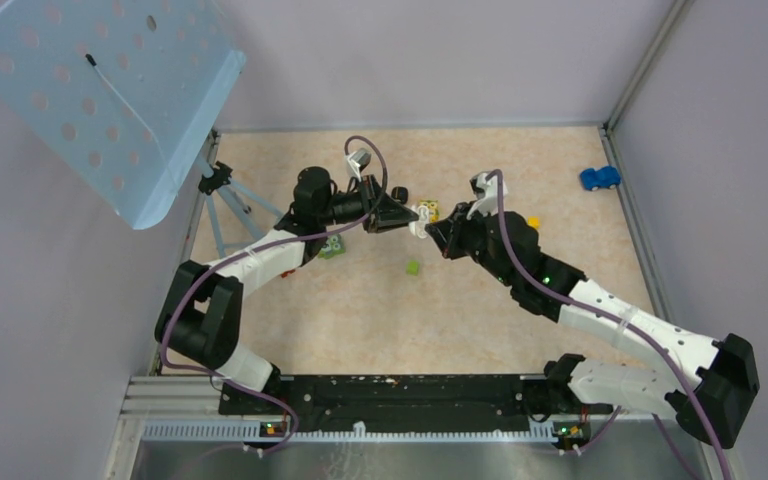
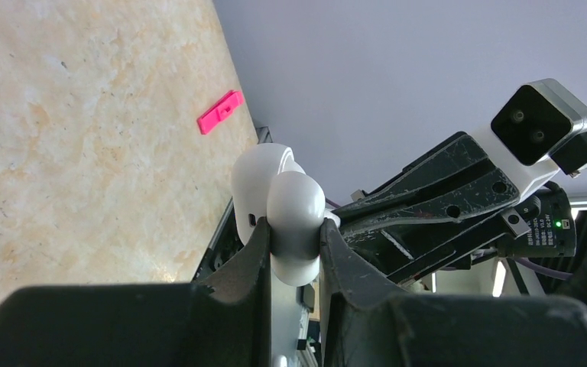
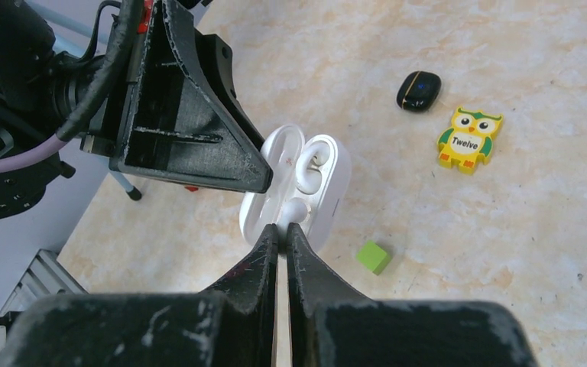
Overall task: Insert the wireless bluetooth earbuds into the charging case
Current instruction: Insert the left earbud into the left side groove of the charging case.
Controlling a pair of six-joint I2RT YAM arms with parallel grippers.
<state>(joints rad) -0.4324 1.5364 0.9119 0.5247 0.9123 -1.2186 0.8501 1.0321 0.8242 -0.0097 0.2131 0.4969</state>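
Observation:
The white charging case point(image 3: 329, 191) hangs open above the table, its lid point(image 3: 279, 149) swung back. My left gripper point(image 2: 294, 229) is shut on the case point(image 2: 294, 218), and the top view shows this gripper point(image 1: 405, 213) pointing right. One white earbud point(image 3: 312, 158) sits in the far well. A second rounded white earbud point(image 3: 295, 210) lies in the near well. My right gripper point(image 3: 283, 228) is shut, with its tips right against that earbud. I cannot tell whether it pinches it. From above, the right gripper point(image 1: 436, 236) meets the case point(image 1: 420, 222) from the right.
A green cube point(image 3: 372, 256), a yellow owl tile point(image 3: 468, 138) and a glossy black pod point(image 3: 418, 90) lie on the table under the case. A blue toy car point(image 1: 599, 178) sits far right and a small tripod point(image 1: 225, 190) far left. A pink piece point(image 2: 220, 112) lies by the wall.

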